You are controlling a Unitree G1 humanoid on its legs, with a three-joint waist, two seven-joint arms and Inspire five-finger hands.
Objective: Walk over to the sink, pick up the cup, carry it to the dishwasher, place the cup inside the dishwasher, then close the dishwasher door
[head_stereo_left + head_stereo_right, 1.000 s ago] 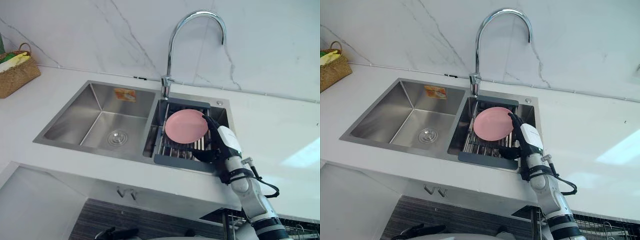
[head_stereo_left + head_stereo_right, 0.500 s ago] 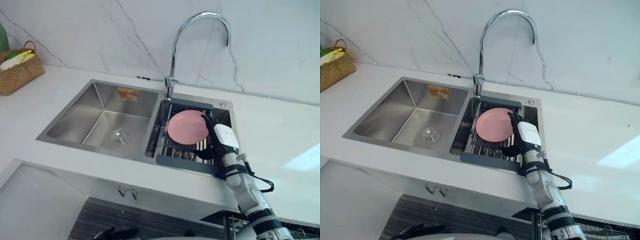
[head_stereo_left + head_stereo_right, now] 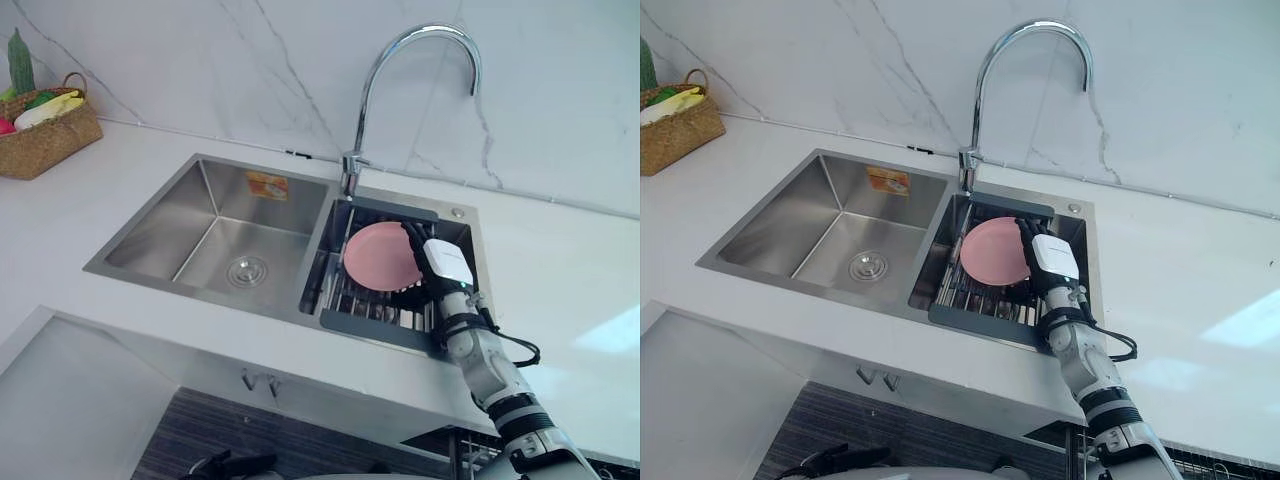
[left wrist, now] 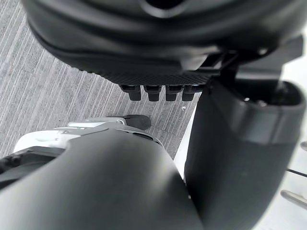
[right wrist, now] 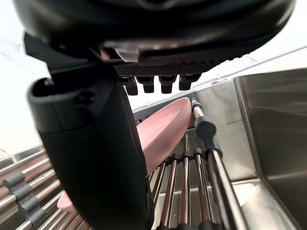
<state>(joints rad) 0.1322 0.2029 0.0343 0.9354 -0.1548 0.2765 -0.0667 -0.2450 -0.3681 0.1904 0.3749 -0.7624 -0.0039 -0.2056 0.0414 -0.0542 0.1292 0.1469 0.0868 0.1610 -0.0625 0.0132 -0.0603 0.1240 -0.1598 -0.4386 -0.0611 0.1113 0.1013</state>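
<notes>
The robot's left hand (image 4: 158,43) hangs over grey striped floor (image 4: 43,105). Its fingers (image 4: 156,92) form a relaxed row side by side, with nothing between them and the thumb. On the white counter (image 3: 70,235) a wicker basket (image 3: 45,148) of vegetables sits well apart from the work. Next comes the sink (image 3: 160,222): its left basin shows a drain (image 3: 247,270), and the faucet (image 3: 351,172) rises from the back edge between the two basins. In the right basin a barred rack (image 3: 370,322) carries the thing to be fetched, which reads as a shallow pink plate (image 3: 378,258) rather than a cup. It stands tilted on edge among the bars. The right hand (image 3: 448,265) is at the plate's right rim. In its wrist view the fingers (image 5: 158,85) are unbent and ranged past the rim, while the thumb (image 5: 96,158) stands on the near side, so the plate lies in the gap between them. No squeeze is apparent, though any contact behind the thumb is hidden. The step in hand looks to be the grasp. To do it well, the robot should seat the rim deep between thumb and fingers before closing, since a shallow pinch on a smooth dish could let it swivel or slip. It should close firmly, then lift straight up along the plate's own tilt until the lower edge clears the bars. Only then should it draw back, keeping low enough to miss the faucet spout and clear of the basin wall beside the wrist.
</notes>
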